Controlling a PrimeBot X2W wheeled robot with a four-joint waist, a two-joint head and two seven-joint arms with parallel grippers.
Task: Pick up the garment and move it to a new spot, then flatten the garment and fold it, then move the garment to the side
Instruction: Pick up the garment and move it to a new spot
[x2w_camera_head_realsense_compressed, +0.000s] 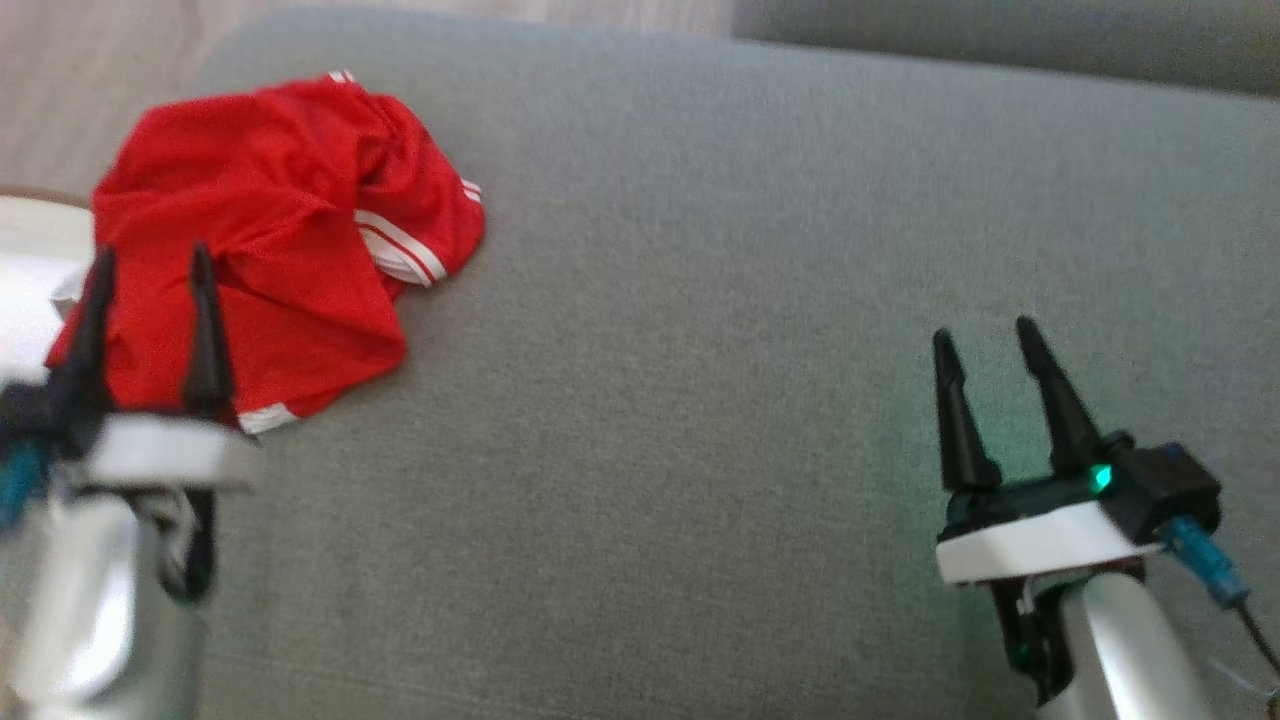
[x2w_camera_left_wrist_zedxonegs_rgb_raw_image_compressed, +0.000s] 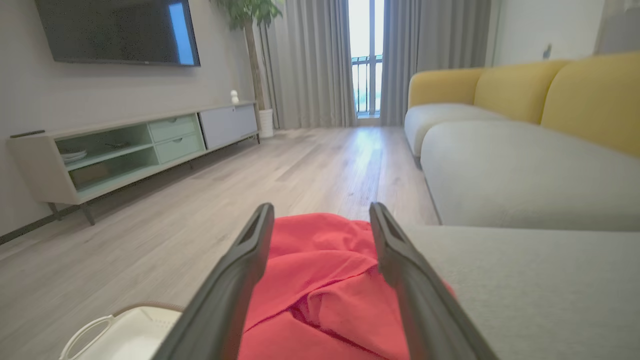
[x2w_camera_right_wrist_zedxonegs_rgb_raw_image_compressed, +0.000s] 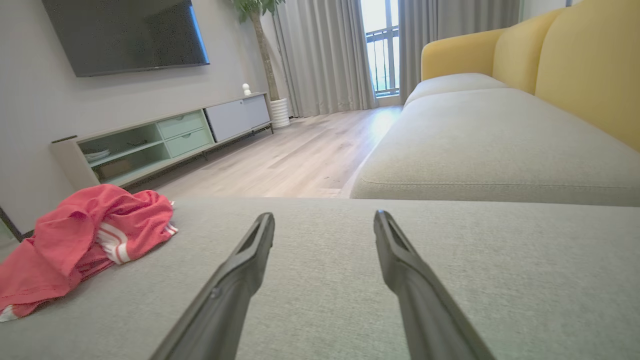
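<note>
The head view takes in both claws at once. The left claw (x2w_camera_head_realsense_compressed: 150, 255) is at the lower left, its two dark fingers apart, with nothing between them. The right claw (x2w_camera_head_realsense_compressed: 984, 332) is at the lower right, its fingers spread as well and empty, over bare grey cushion (x2w_camera_head_realsense_compressed: 700, 350). The garment (x2w_camera_head_realsense_compressed: 270, 230), red with white stripes at its hems, lies crumpled in a heap on the cushion's far left part, close to its left edge and well apart from the right claw. The left claw's fingertips overlap the heap's near side in this view; whether they touch the cloth I cannot tell.

The left wrist view looks along its fingers with the red folds between and below them. It adds a white handled container (x2w_camera_left_wrist_zedxonegs_rgb_raw_image_compressed: 125, 330) on the wood floor (x2w_camera_left_wrist_zedxonegs_rgb_raw_image_compressed: 310, 165) beside the cushion. The right wrist view sets the heap off to its left and shows the striped hem side-on.

Both wrist views open onto the room behind: a wall-mounted television (x2w_camera_left_wrist_zedxonegs_rgb_raw_image_compressed: 120, 30), a low cabinet (x2w_camera_left_wrist_zedxonegs_rgb_raw_image_compressed: 135, 145), a potted plant (x2w_camera_left_wrist_zedxonegs_rgb_raw_image_compressed: 255, 55), grey curtains (x2w_camera_left_wrist_zedxonegs_rgb_raw_image_compressed: 310, 60) and a yellow-backed sofa (x2w_camera_left_wrist_zedxonegs_rgb_raw_image_compressed: 525, 90).

By count there is one garment, two claws with two fingers each, one television, one cabinet and one plant.
</note>
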